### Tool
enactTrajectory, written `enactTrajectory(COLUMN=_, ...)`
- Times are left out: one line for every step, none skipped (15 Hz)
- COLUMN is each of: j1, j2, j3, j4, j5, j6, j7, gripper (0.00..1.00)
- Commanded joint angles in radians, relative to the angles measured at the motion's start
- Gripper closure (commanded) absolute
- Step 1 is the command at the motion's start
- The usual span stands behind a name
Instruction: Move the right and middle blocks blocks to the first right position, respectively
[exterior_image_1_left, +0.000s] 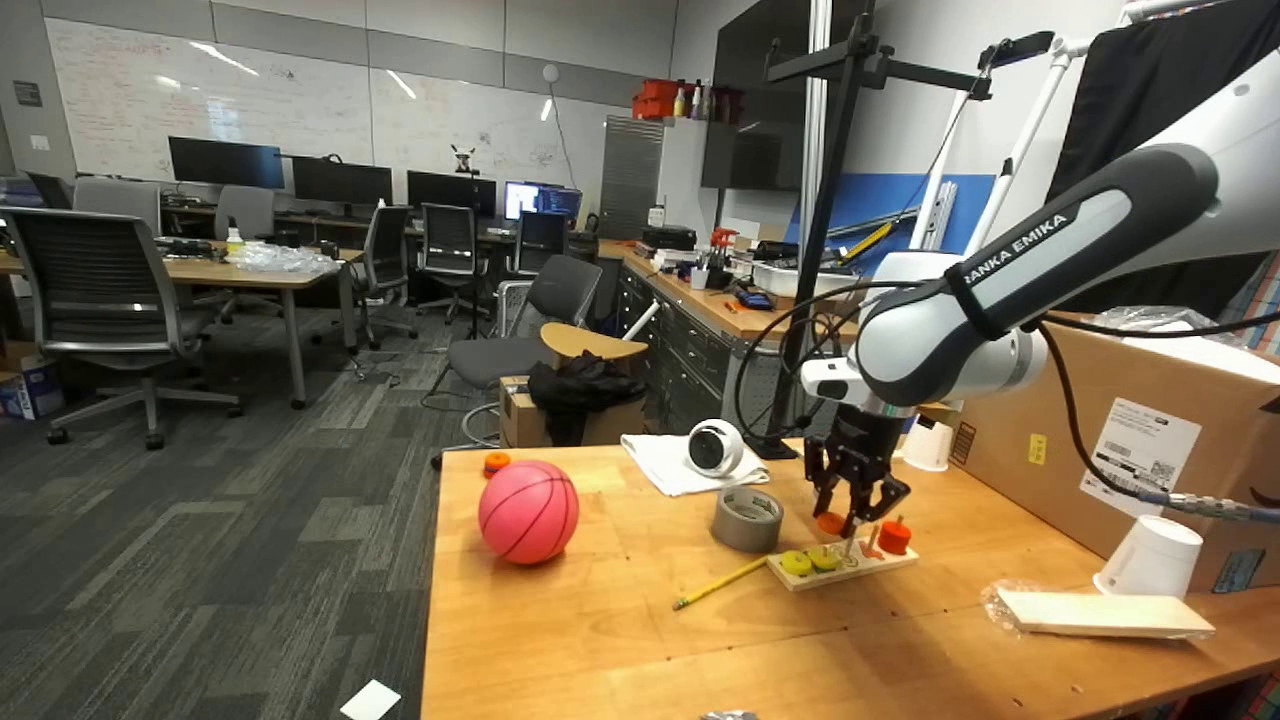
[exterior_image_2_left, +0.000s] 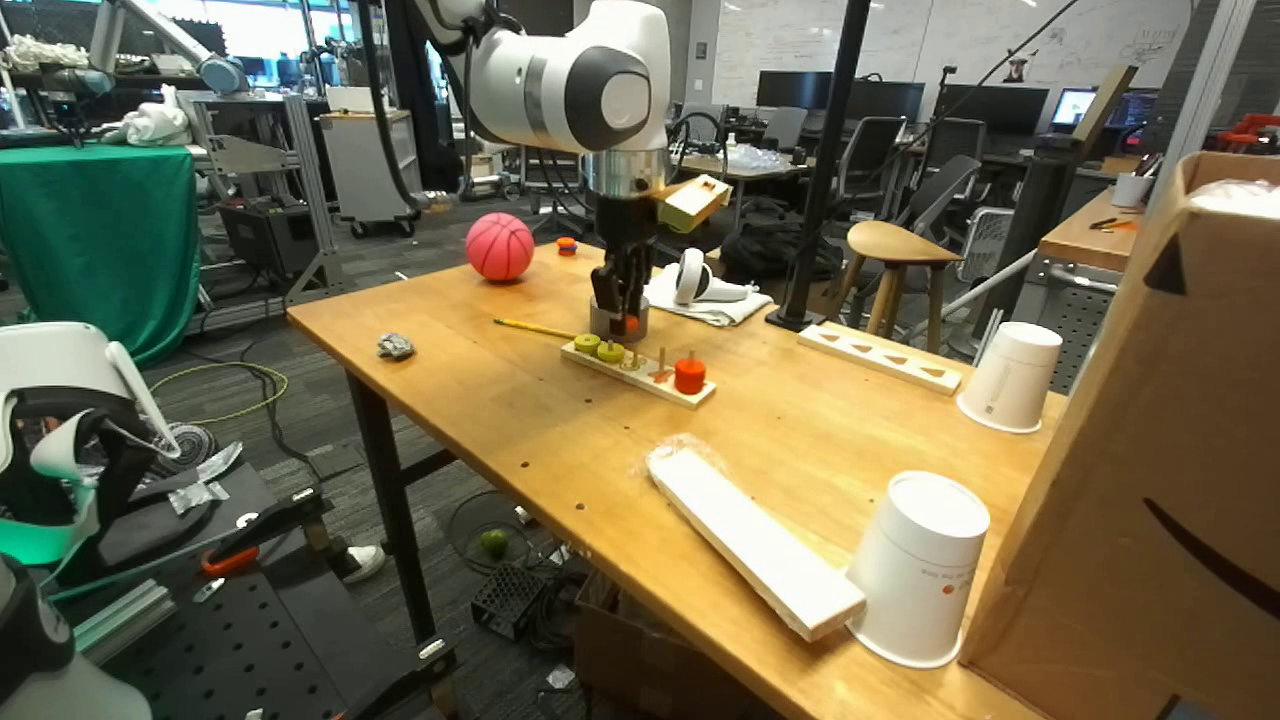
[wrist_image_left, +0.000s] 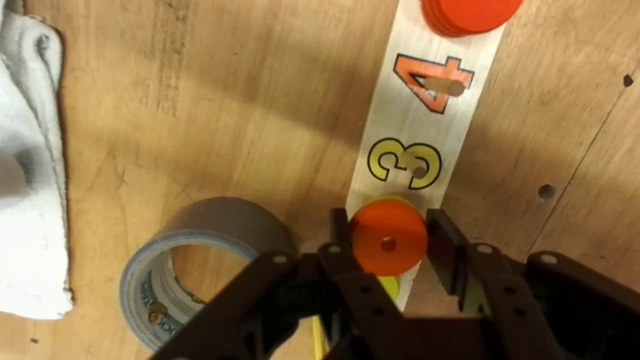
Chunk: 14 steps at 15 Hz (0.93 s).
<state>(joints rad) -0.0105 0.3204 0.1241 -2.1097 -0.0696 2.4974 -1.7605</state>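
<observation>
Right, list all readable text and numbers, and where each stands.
"4": pale wooden peg board
"3": same board
"RANKA EMIKA": white robot arm, start covered
"DUCK", probably: inside grey tape roll
Too small or blurred: print on brown cardboard box, white paper cups, glossy whiteboard.

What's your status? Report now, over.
Claw shut on orange disc. Disc held above numbered board, not yet pegged. Tape roll beside board, likely not in the way.

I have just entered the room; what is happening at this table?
A Franka arm holds an orange disc in its gripper, raised above a numbered wooden peg board. The disc is not yet on a peg. Peg 3 and peg 4 are bare. Past it, red discs are stacked at the board's end; yellow discs sit at the opposite end. A duct tape roll lies nearby.
</observation>
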Motion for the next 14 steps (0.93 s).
enactTrajectory(j1=-0.004, j2=-0.049, j3=-0.027, j4=-0.004, j5=-0.042, j6=-0.013, j7=0.028, gripper=0.78)
enactTrajectory(j1=-0.007, j2=-0.054, j3=-0.035, j4=-0.003, j5=-0.046, j6=-0.013, j7=0.030, gripper=0.78)
enactTrajectory(j1=-0.010, j2=-0.059, j3=-0.044, j4=-0.003, j5=-0.053, j6=-0.013, j7=0.031, gripper=0.78)
enactTrajectory(j1=-0.012, j2=-0.064, j3=-0.053, j4=-0.002, j5=-0.062, j6=-0.012, j7=0.034, gripper=0.78)
enactTrajectory(j1=-0.016, j2=-0.069, j3=-0.060, j4=-0.002, j5=-0.065, j6=-0.011, j7=0.032, gripper=0.78)
enactTrajectory(j1=-0.020, j2=-0.074, j3=-0.068, j4=-0.003, j5=-0.069, j6=-0.010, j7=0.033, gripper=0.78)
enactTrajectory(j1=-0.023, j2=-0.077, j3=-0.074, j4=-0.005, j5=-0.072, j6=-0.008, j7=0.033, gripper=0.78)
enactTrajectory(j1=-0.027, j2=-0.080, j3=-0.080, j4=-0.007, j5=-0.073, j6=-0.006, j7=0.034, gripper=0.78)
enactTrajectory(j1=-0.031, j2=-0.082, j3=-0.085, j4=-0.010, j5=-0.072, j6=-0.004, j7=0.033, gripper=0.78)
enactTrajectory(j1=-0.034, j2=-0.083, j3=-0.089, j4=-0.012, j5=-0.072, j6=-0.002, j7=0.033, gripper=0.78)
enactTrajectory(j1=-0.038, j2=-0.084, j3=-0.092, j4=-0.015, j5=-0.068, j6=-0.001, j7=0.031, gripper=0.78)
enactTrajectory(j1=-0.042, j2=-0.083, j3=-0.095, j4=-0.017, j5=-0.065, j6=0.001, j7=0.029, gripper=0.78)
enactTrajectory(j1=-0.046, j2=-0.081, j3=-0.098, j4=-0.020, j5=-0.063, j6=0.003, j7=0.027, gripper=0.78)
enactTrajectory(j1=-0.051, j2=-0.079, j3=-0.101, j4=-0.022, j5=-0.061, j6=0.004, j7=0.025, gripper=0.78)
